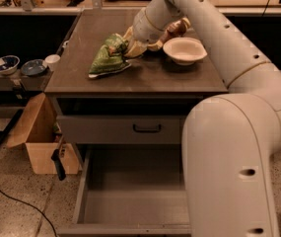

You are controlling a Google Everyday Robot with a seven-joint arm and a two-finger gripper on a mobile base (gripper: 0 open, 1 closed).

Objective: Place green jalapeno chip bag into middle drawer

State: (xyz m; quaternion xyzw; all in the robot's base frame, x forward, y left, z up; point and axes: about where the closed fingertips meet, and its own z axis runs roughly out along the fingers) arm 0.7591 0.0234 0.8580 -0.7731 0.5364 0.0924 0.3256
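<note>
The green jalapeno chip bag [108,58] lies on the dark table top [145,78], left of centre, with its right end bunched and raised. My gripper [128,45] sits at that raised end and is shut on the green jalapeno chip bag; the bag's lower left corner still rests on the table. The middle drawer [130,201] is pulled open below the table front, a grey tray with a bare floor. My large white arm covers the drawer's right part.
A white bowl [184,50] stands right of the gripper, with a brown-and-tan chip bag [178,27] behind it. A shut drawer front with a black handle [147,128] is above the open drawer. A cardboard box [39,142] and small bowls [19,65] are at the left.
</note>
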